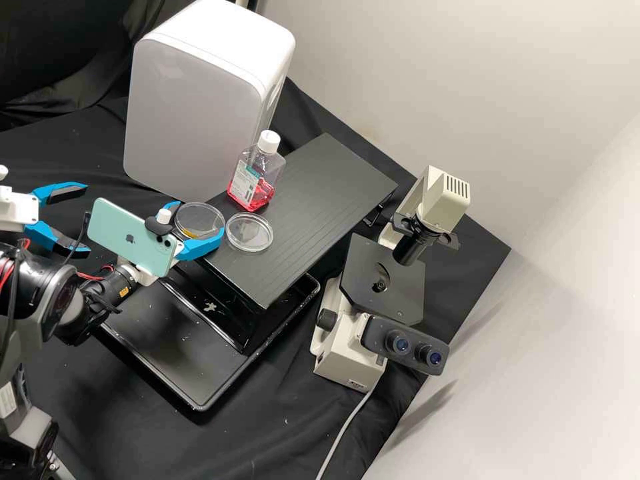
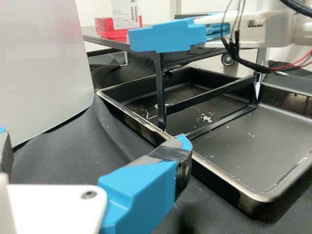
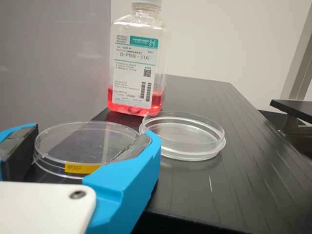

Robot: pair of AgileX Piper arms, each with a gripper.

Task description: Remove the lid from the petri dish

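Pincer on my left [image 1: 81, 220] stands wide open and holds nothing, at the left of the bench. The pincer on my right [image 1: 195, 223] is closed against the rim of a labelled dish [image 3: 80, 144] at the platform [image 1: 320, 193] corner. A second dish [image 1: 249, 232] lies just beside it on the platform. I cannot tell which is the lid. A bottle [image 1: 257, 175] stands behind.

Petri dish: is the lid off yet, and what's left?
Done, apparently: the two clear halves are apart, not stacked. In hand: the right gripper is closed on the yellow-labelled half; the other half lies beside it on the black platform. Which is the lid, I cannot tell. Remaining: likely set down the held half and release. The left gripper is open.
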